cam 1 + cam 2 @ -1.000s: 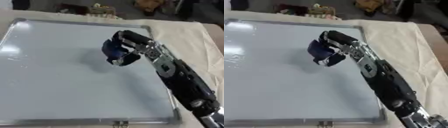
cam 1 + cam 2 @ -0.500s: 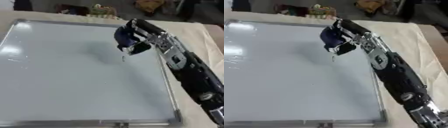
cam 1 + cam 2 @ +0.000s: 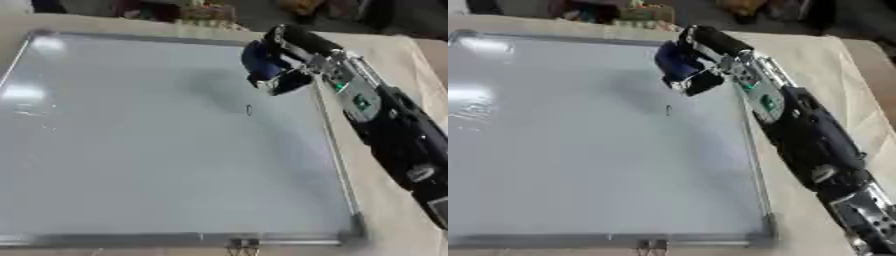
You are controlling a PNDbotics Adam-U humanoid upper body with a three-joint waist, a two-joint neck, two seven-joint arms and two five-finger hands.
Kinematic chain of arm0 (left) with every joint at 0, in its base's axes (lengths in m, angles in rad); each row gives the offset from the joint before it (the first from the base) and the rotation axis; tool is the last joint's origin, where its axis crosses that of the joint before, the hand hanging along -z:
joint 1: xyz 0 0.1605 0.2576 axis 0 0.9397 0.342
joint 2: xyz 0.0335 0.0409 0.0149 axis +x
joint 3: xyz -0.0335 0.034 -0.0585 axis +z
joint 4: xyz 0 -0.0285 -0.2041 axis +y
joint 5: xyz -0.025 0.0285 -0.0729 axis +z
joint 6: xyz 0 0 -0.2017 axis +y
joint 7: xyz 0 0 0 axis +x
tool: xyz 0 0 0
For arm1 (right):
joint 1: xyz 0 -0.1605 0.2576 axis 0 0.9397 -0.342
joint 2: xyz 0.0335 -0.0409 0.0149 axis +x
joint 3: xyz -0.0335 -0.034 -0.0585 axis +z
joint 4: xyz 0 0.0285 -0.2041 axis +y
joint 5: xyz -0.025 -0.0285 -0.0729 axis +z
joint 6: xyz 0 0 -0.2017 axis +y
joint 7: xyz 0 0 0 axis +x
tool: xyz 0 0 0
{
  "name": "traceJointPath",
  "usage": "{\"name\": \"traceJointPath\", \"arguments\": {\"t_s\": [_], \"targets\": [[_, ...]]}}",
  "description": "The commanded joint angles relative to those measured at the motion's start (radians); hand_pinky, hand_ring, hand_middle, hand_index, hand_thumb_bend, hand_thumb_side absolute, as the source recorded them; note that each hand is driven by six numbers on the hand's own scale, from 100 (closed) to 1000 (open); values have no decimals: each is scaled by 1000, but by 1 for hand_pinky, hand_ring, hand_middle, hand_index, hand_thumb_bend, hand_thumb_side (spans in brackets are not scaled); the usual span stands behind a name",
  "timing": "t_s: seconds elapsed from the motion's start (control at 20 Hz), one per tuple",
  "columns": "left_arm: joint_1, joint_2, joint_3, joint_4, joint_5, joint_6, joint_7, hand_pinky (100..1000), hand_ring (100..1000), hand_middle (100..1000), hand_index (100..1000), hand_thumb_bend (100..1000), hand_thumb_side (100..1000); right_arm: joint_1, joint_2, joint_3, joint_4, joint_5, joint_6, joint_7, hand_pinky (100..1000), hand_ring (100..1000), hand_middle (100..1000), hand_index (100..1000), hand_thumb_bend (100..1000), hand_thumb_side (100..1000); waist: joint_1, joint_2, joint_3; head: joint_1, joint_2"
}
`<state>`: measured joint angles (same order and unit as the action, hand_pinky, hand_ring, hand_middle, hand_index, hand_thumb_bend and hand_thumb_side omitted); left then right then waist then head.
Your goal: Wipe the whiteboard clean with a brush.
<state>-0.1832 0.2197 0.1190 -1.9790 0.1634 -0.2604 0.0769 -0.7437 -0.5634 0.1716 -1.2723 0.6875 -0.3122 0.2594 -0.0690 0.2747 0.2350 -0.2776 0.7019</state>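
whiteboard (image 3: 131, 150), brush (image 3: 260, 62) in right hand (image 3: 293, 55)

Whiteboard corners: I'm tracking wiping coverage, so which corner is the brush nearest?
The far right corner: the right hand holds the blue brush there; the others lie farther off.

Head stereo pair looks down; whiteboard (image 3: 157, 150) shared.

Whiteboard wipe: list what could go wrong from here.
The right hand holds the blue brush near the whiteboard frame's far right edge; a stroke further right could run onto the cloth. A small dark mark sits below the brush and may be missed.
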Motion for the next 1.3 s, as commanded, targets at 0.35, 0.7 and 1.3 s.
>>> {"name": "traceJointPath", "arguments": {"t_s": [0.35, 0.7, 1.3], "targets": [[-8, 12, -5, -13, -8, -9, -5, 368, 429, 429, 488, 100, 919, -47, -43, 34, 81, 71, -65, 25, 501, 507, 211, 100, 182, 275, 9, -8, 7, -6, -5], [-8, 12, -5, -12, -7, -8, -6, 369, 429, 429, 488, 100, 918, -62, -39, 56, 142, 130, -103, 23, 501, 520, 217, 100, 159, 276, 8, -8, 6, -8, -14], [-7, 11, -6, -11, -9, -9, -5, 368, 429, 430, 488, 100, 914, -50, -37, 72, 144, 148, -154, 64, 521, 533, 229, 150, 251, 365, 10, -5, 7, -9, -18]]}}
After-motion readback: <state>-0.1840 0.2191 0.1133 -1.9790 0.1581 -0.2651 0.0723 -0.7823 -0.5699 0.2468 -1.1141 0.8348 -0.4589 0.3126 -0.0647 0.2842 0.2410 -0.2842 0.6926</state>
